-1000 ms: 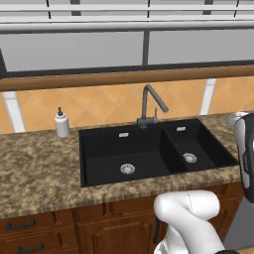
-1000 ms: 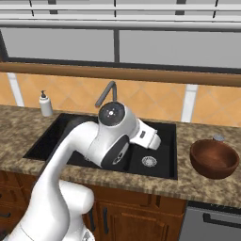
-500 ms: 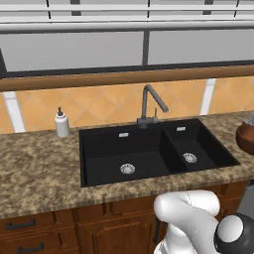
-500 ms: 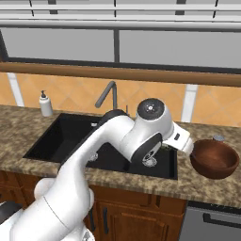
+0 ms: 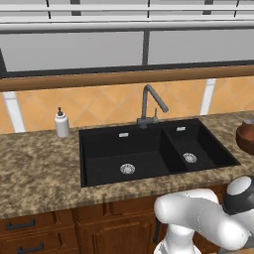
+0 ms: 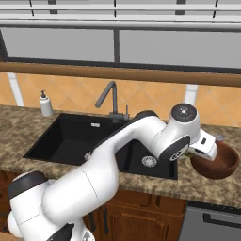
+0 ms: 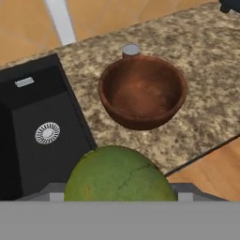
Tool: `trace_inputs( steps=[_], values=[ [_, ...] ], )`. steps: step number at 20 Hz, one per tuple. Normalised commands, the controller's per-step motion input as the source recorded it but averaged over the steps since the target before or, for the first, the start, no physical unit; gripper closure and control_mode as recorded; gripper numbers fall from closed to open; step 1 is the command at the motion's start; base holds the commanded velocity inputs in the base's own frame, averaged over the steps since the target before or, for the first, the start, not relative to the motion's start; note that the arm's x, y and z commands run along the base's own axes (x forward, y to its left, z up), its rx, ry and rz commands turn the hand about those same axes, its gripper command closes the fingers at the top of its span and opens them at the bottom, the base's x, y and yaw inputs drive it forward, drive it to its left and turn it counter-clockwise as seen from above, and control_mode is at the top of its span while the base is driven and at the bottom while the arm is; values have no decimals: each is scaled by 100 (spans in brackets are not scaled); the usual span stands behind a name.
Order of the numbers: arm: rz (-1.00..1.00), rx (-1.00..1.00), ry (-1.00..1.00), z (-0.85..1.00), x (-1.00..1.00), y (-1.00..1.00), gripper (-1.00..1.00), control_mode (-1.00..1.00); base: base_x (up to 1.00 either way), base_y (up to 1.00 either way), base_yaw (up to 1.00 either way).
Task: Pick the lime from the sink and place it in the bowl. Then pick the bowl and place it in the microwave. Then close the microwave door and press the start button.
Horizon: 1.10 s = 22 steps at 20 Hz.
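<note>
The pincer (image 7: pixel 121 199) is gripping the lime (image 7: pixel 120 176), so the pick from the sink (image 5: pixel 149 154) looks done. The lime is hanging above the bench (image 7: pixel 197 117) edge, just near of the brown bowl (image 7: pixel 143 91), which is sitting empty to the right of the sink. Dropping it in, carrying the bowl to the microwave, shutting the door and pressing start are all waiting.

glossy white arm (image 6: pixel 108 164), dark round joints
</note>
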Motion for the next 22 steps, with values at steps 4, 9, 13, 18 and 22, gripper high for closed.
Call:
trace_inputs(
  steps=[4,9,13,18,22],
  values=[
    [0,0,5,-46,54,-40,100,-100,0,0,0],
    [0,0,4,-37,55,-42,100,-100,0,0,0],
    [0,3,4,-32,53,-45,100,-100,0,0,0],
    [0,4,5,-33,42,-40,100,-100,0,0,0],
    [0,8,6,-28,33,-38,100,-100,0,0,0]
  ],
)
